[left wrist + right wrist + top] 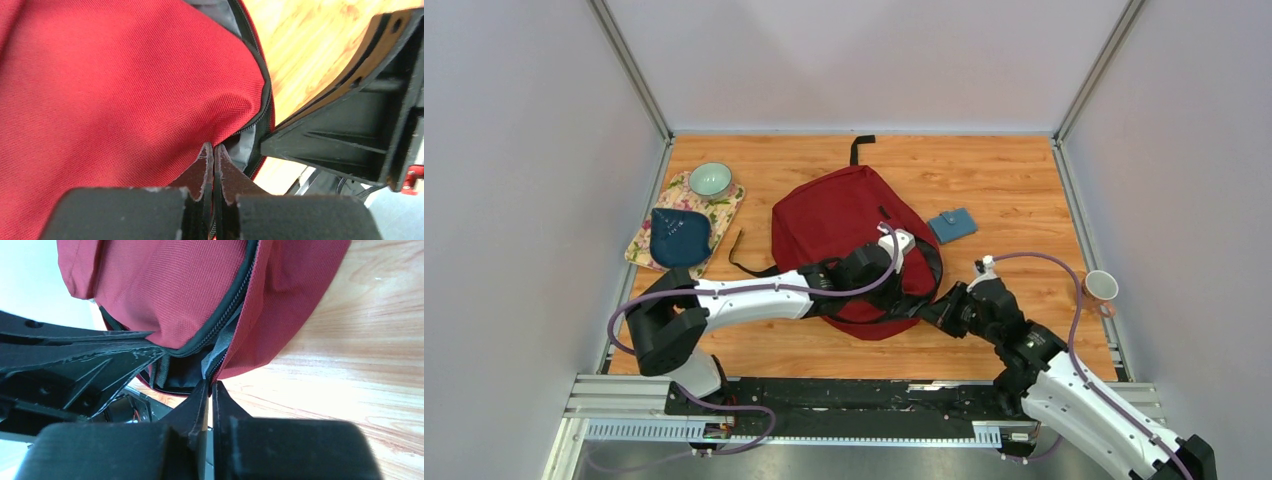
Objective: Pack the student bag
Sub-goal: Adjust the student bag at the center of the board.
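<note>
The student bag (839, 215) lies flat at the centre of the counter (1014, 190). At its 5 o'clock edge I have the left gripper (214, 150) and right gripper (210, 387) pressed together, pinching opposite lips of the zipper opening (220, 335), apparently to spread it for packing.
</note>
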Action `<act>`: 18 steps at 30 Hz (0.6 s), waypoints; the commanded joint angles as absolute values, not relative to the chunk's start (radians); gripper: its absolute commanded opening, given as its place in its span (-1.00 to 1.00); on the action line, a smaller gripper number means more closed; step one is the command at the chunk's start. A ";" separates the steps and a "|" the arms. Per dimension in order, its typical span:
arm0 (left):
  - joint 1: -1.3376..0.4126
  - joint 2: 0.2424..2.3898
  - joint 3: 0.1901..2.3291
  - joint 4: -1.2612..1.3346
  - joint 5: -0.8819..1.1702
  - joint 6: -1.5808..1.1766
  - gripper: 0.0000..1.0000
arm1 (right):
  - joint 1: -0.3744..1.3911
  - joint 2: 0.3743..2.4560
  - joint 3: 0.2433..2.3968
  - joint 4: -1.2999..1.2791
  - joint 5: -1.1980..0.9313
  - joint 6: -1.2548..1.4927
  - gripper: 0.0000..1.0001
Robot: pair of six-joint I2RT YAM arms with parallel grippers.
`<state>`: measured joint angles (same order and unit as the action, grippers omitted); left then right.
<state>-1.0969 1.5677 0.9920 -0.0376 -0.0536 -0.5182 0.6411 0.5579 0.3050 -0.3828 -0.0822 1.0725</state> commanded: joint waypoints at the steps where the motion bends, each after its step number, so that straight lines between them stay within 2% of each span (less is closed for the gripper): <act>1: -1.106 1.615 1.035 -0.116 0.043 -0.509 -0.89 | 0.643 0.512 0.311 -0.472 -0.092 1.071 -0.48; 2: -1.111 1.620 1.026 -0.120 0.064 -0.512 -0.76 | 0.644 0.499 0.313 -0.495 -0.089 1.066 -0.34; 3: -1.120 1.615 1.017 -0.118 0.067 -0.515 -0.58 | 0.644 0.465 0.319 -0.518 -0.086 1.059 -0.09; 4: -1.123 1.608 1.009 -0.114 0.069 -0.518 -0.28 | 0.643 0.445 0.330 -0.573 -0.071 1.055 0.00; 6: -1.124 1.585 0.993 -0.114 0.084 -0.534 0.02 | 0.644 0.379 0.344 -0.627 -0.045 1.051 0.12; 9: -1.124 1.537 0.991 -0.126 0.090 -0.537 0.22 | 0.644 0.301 0.365 -0.701 0.047 1.054 0.16; 12: -1.124 1.480 1.000 -0.138 0.072 -0.534 0.32 | 0.643 0.276 0.393 -0.719 0.136 1.055 0.18; 16: -1.123 1.381 1.000 -0.188 -0.041 -0.526 0.42 | 0.643 0.350 0.442 -0.668 0.183 1.037 0.18; 18: -1.123 1.347 0.979 -0.212 -0.107 -0.526 0.48 | 0.643 0.424 0.478 -0.632 0.170 1.022 0.08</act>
